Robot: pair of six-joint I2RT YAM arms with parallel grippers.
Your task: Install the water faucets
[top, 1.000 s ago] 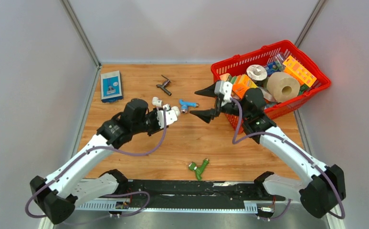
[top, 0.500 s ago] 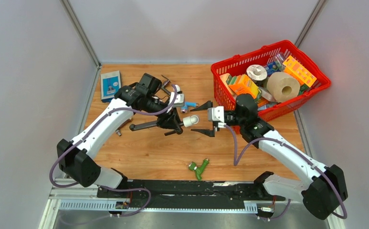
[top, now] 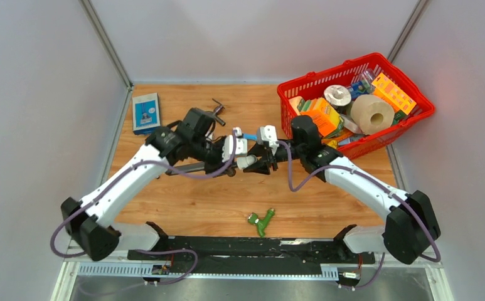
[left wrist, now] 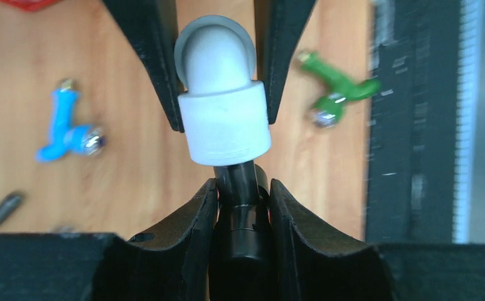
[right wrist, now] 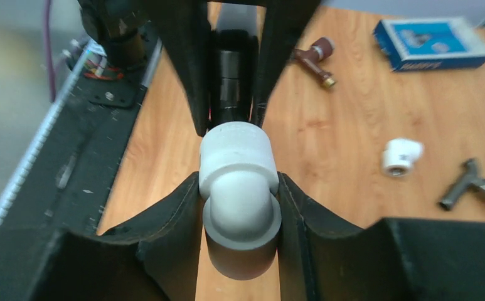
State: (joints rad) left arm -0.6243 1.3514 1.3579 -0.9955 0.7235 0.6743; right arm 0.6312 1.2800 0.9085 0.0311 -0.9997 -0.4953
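Between my left jaws, partly open, sits the dark faucet [left wrist: 241, 188], its end meeting the collar of the white elbow [left wrist: 224, 113], which my right jaws clamp. The top view shows its long axis lying across the table [top: 196, 207], nose toward my right arm. The left wrist and top views both show the blue faucet [left wrist: 64, 128] and green faucet [left wrist: 337, 84], lying well apart. Only the right wrist shows a spare elbow [right wrist: 401, 155]. The blue box [right wrist: 440, 44] bears print too blurred to read.
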